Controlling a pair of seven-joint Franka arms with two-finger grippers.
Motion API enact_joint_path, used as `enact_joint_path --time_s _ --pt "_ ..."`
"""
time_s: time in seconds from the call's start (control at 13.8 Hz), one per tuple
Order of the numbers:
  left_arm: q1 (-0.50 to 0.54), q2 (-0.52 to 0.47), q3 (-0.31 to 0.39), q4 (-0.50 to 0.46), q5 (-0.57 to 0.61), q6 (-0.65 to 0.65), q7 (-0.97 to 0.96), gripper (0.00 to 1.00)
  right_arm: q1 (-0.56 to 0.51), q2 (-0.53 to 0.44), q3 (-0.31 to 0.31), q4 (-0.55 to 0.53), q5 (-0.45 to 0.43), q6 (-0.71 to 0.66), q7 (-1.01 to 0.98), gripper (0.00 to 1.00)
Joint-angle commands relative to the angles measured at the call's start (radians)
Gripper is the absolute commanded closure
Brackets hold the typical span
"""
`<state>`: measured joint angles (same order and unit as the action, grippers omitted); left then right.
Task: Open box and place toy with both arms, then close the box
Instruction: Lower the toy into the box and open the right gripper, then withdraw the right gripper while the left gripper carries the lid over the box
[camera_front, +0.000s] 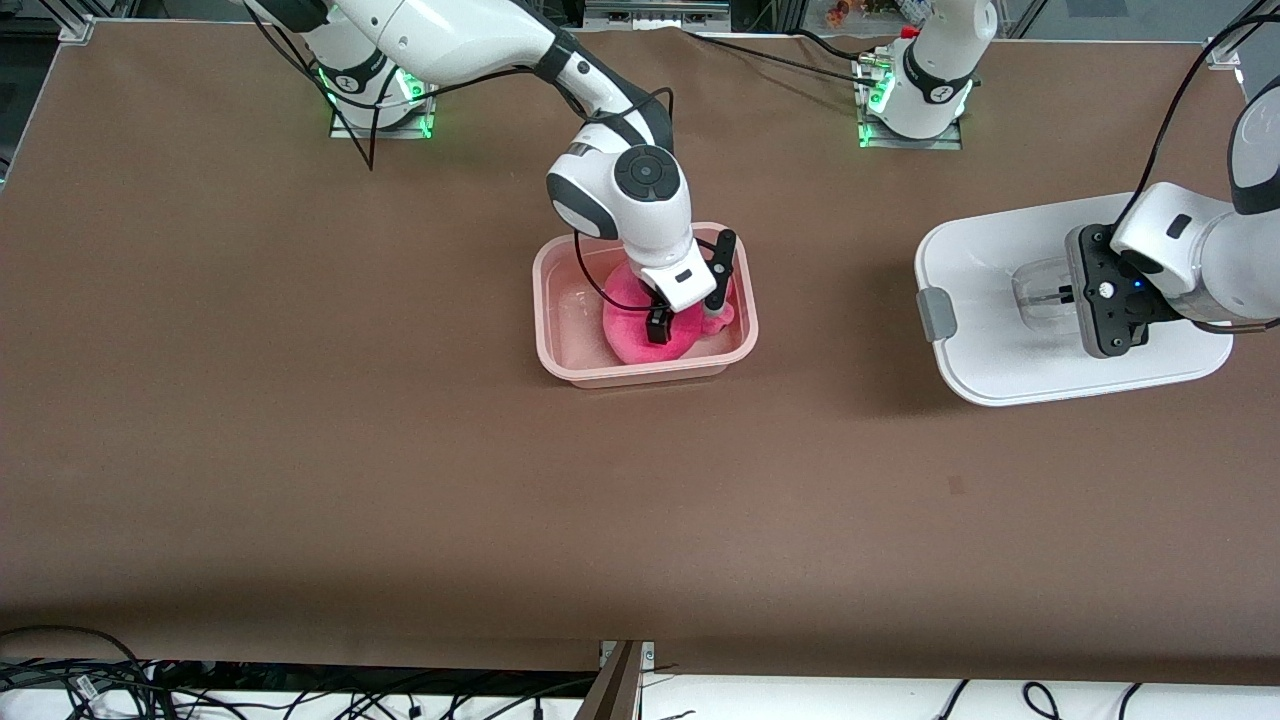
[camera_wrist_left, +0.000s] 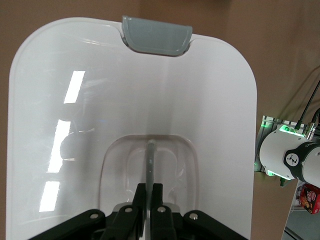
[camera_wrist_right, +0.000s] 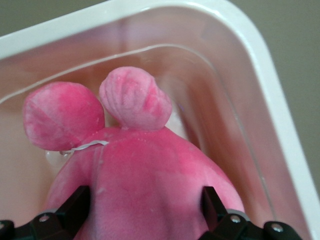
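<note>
Lying nearest the camera, the lid (camera_front: 1010, 300) is sitting at the box's (camera_front: 560, 340) three o'clock, the left gripper (camera_wrist_left: 148, 200) pinching its stiff handle (camera_wrist_left: 150, 155). Inside the box, the right gripper (camera_front: 688, 315) is straddling the soft, light toy (camera_front: 630, 325), fingers spread.

The toy (camera_wrist_right: 145, 175) is made of soft, fuzzy pink cloth. The tub (camera_front: 560, 345) is made of smooth, opaque pink plastic. The lid (camera_wrist_left: 100, 75) is made of shiny white plastic (light is mirrored on it). The table (camera_front: 300, 450) is covered in dull brown stuff.
</note>
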<state>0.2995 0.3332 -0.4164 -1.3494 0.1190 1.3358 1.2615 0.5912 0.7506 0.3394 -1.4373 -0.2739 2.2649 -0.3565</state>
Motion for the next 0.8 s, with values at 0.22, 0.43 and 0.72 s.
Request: enact_joint_path --time_s 0.22,0.43,0.72 --pt "-0.006 0.006 0.001 0.027 0.004 -0.009 0.009 1.00 -0.086 -0.192 0.001 0.015 0.169 -0.273 0.008 0.00" --pt "-0.006 0.006 -0.001 0.027 0.004 -0.010 0.007 1.00 -0.183 -0.267 -0.002 0.032 0.171 -0.467 -0.009 0.00" --pt "-0.006 0.006 -0.002 0.026 -0.054 -0.010 0.012 1.00 -0.370 -0.316 -0.011 0.136 0.166 -0.596 -0.042 0.00"
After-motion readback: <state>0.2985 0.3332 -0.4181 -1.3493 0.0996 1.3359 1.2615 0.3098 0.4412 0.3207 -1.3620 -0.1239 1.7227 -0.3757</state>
